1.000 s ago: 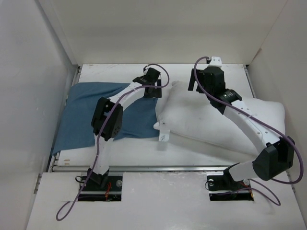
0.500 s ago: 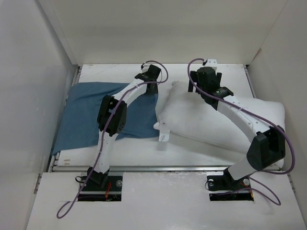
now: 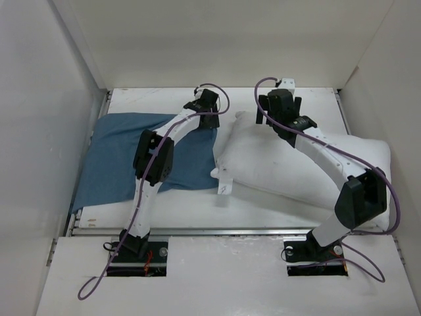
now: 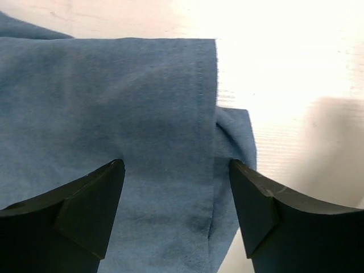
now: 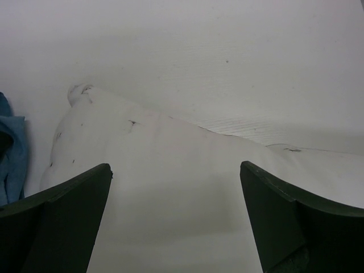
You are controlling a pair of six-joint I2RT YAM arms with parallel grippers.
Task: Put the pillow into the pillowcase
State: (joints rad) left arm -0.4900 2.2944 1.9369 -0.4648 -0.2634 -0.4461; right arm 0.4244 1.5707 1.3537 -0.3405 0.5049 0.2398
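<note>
The slate-blue pillowcase [image 3: 112, 161] lies limp and flat on the left of the table. The plump white pillow [image 3: 289, 168] lies on the right, with its small tag [image 3: 225, 185] at the near left corner. My left gripper [image 3: 208, 118] hovers over the pillowcase's far right corner. In the left wrist view my left gripper [image 4: 176, 187] stands open over the stitched hem of the pillowcase [image 4: 114, 114], pinching nothing. My right gripper [image 3: 277, 118] hangs over the pillow's far left end. In the right wrist view my right gripper [image 5: 176, 193] is wide open above the pillow [image 5: 170, 170], holding nothing.
White walls close in the table [image 3: 171, 204] on the left, back and right. A metal rail [image 3: 197, 230] runs along the near edge. In the right wrist view a bit of pillowcase [image 5: 10, 153] shows at the left, next to the pillow's corner.
My right arm swung left, turning its gripper slightly above the pillow's far left end. My left gripper shifted slightly toward the back; its jaws narrowed.
</note>
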